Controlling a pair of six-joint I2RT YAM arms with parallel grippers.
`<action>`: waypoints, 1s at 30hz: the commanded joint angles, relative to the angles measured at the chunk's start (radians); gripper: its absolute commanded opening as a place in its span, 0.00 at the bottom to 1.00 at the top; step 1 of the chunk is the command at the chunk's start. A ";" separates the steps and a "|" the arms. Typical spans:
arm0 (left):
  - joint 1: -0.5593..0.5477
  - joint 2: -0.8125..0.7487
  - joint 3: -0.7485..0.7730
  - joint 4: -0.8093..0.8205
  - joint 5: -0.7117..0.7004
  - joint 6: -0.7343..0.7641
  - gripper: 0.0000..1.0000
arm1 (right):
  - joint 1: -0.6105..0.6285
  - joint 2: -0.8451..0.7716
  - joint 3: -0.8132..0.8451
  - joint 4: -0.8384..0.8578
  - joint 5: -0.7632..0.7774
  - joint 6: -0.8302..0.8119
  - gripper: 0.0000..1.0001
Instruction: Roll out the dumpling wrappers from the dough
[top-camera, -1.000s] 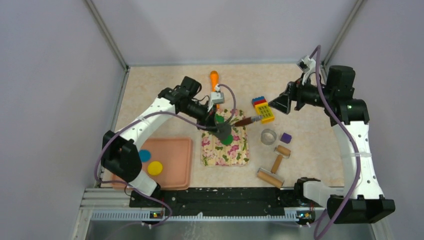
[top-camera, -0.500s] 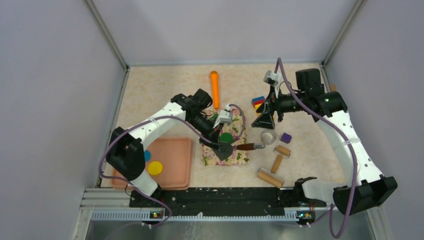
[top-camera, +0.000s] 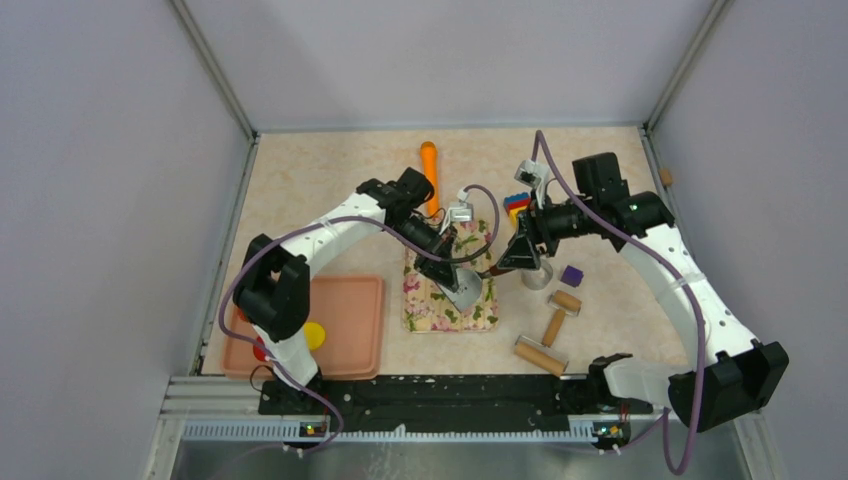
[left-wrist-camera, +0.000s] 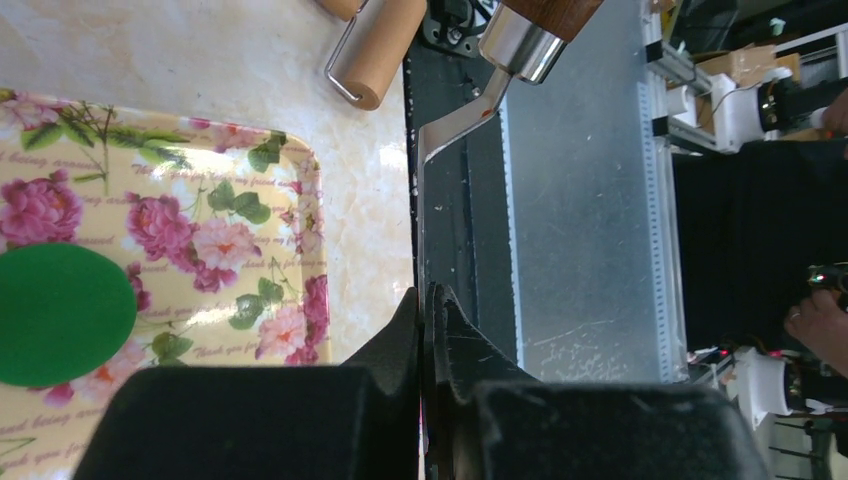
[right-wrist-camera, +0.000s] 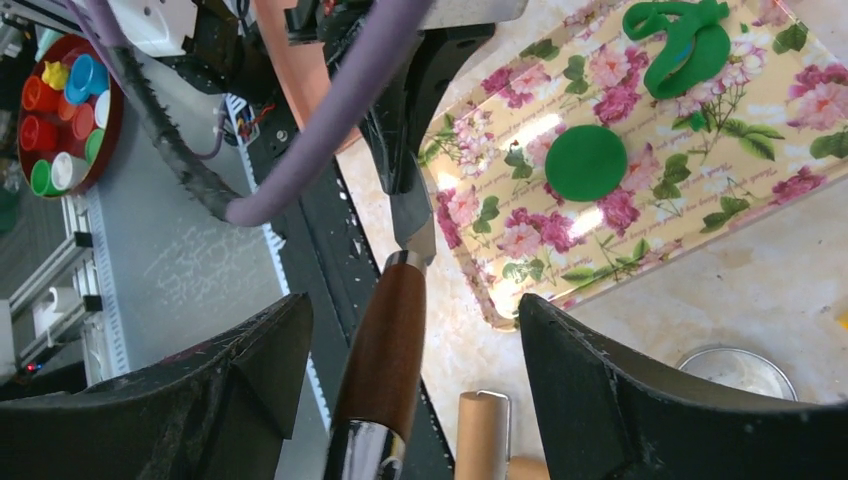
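Note:
My left gripper (left-wrist-camera: 425, 300) is shut on the thin metal blade of a scraper (left-wrist-camera: 455, 115) and holds it above the near right corner of the floral mat (left-wrist-camera: 230, 215). The scraper's brown wooden handle (right-wrist-camera: 385, 340) lies between the fingers of my right gripper (right-wrist-camera: 415, 320), which is open and not touching it. One wrapper, a round dark green disc (right-wrist-camera: 585, 162), lies on the mat. The ragged green dough (right-wrist-camera: 680, 45) sits at the mat's far end. A yellow wrapper (top-camera: 314, 333) lies in the pink tray (top-camera: 350, 330). In the top view both grippers (top-camera: 455, 282) (top-camera: 515, 262) meet at the mat's right edge.
Two wooden rolling pins (top-camera: 541, 355) (top-camera: 565, 300), a metal ring cutter (top-camera: 537, 273) and a purple block (top-camera: 571, 275) lie right of the mat. Toy bricks (top-camera: 517, 203) and an orange tool (top-camera: 429, 170) are farther back. Both arms crowd over the mat.
My left arm has carried the scraper a little way toward the mat's near right corner. My right arm has swung in and down, and its open fingers now stand either side of the handle.

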 joint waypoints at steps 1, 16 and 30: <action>0.018 0.020 0.032 0.082 0.128 -0.110 0.00 | 0.011 -0.018 -0.009 0.031 -0.015 0.033 0.73; 0.028 0.038 0.013 0.152 0.163 -0.201 0.00 | 0.010 -0.014 -0.016 0.068 -0.004 0.067 0.50; 0.028 0.044 0.002 0.124 0.166 -0.159 0.00 | 0.011 0.007 0.074 0.015 0.125 0.011 0.30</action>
